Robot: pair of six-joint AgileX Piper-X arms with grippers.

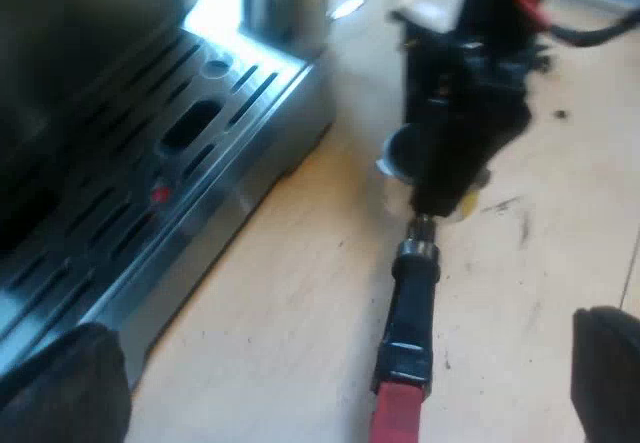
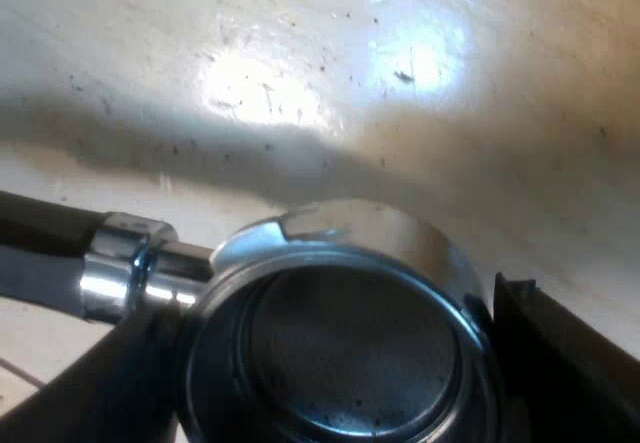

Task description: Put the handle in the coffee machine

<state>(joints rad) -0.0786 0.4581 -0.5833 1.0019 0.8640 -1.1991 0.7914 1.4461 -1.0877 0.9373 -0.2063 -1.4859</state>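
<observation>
The metal holder has its round basket facing up, and its dark handle ends in red. My right gripper is shut on the basket, one finger against each side. The holder hangs a little above the pale wooden table, throwing a shadow on it. In the left wrist view the right gripper stands over the holder's head, beside the machine's corner. My left gripper is open, its fingertips wide apart, close to the handle's red end.
The espresso machine's slotted metal drip tray sits low beside the holder, with a small red float in it. Specks of coffee grounds dot the table around the holder.
</observation>
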